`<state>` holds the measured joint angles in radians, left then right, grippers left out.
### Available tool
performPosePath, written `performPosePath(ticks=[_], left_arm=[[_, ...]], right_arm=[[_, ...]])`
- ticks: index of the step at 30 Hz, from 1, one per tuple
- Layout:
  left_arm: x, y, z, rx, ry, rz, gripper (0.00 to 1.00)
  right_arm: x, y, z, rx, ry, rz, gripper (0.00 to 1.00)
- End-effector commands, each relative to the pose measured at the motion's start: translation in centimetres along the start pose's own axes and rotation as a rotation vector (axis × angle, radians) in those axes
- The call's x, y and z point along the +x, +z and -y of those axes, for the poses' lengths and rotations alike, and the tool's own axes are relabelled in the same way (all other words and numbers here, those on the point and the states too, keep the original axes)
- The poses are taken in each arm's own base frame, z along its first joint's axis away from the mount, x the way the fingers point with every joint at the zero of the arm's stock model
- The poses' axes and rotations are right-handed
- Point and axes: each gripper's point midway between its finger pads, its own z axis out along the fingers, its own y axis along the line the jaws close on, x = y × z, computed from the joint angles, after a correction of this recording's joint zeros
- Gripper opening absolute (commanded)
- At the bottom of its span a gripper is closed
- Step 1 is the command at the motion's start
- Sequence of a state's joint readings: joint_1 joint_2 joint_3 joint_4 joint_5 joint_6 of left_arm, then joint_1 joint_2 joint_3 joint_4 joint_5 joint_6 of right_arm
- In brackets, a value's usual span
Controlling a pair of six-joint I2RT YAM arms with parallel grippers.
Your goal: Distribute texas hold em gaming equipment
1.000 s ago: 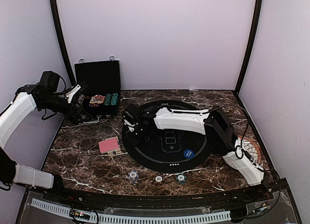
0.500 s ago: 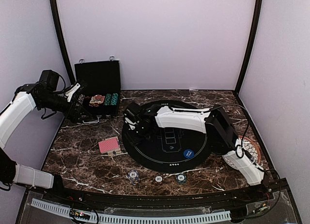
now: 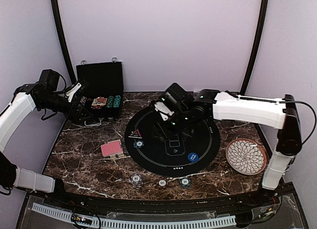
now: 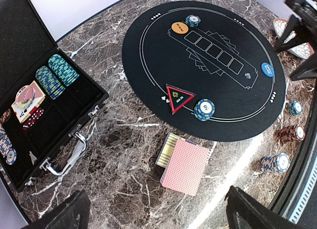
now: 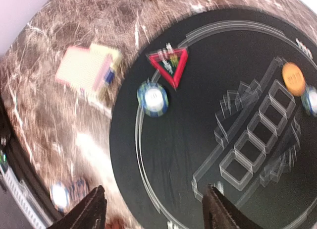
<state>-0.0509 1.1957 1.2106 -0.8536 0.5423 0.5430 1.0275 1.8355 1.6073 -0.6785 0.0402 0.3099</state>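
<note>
Leaving three poker chip stacks (image 3: 162, 183) at the front edge of the marble table (image 3: 79, 164), well in front of the right gripper (image 5: 154, 189). Hovering that gripper over the black mat (image 3: 203, 142), fingers spread, gripping nothing. Facing the triangle marker (image 5: 168, 63) and a blue chip (image 5: 153, 97) ahead of the fingertips, the card deck (image 5: 84, 68) just off the mat beyond them. Having lifted away from the mat's left rim, uncovering marker, chip and petal plate (image 3: 246, 156). Hanging the left gripper (image 4: 157, 195) wide open above the deck, with the open case (image 4: 79, 102) ahead-left and bare tabletop between.
</note>
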Motion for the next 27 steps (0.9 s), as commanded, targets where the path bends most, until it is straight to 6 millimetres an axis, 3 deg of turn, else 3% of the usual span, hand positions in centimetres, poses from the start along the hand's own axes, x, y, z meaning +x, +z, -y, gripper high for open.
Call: performPosePath(ticks=[1,6,11,18,27], left_arm=[[-0.3,-0.5,0.8,0.023,0.017,0.006,0.99],[-0.3,-0.2,0.8,0.027,0.013,-0.001,0.99],[-0.5,-0.2,0.8,0.028,0.013,-0.001,0.99],[-0.5,-0.1,0.8,0.032,0.011,-0.001,0.99],[-0.7,-0.4,0.9,0.032,0.015,0.004,0.99]], right_arm=[[9.1,-0.8,1.8,0.020,0.045,-0.176,0.69],[14.1,-2.7,1.2,-0.008,0.065,-0.237,0.74],[17.4,-2.7,0.7,0.011,0.028,-0.305,0.76],[18.9,-1.2,-0.9,-0.015,-0.022,-0.340,0.78],[20.5,0.9,-1.0,0.005,-0.068,-0.392,0.79]])
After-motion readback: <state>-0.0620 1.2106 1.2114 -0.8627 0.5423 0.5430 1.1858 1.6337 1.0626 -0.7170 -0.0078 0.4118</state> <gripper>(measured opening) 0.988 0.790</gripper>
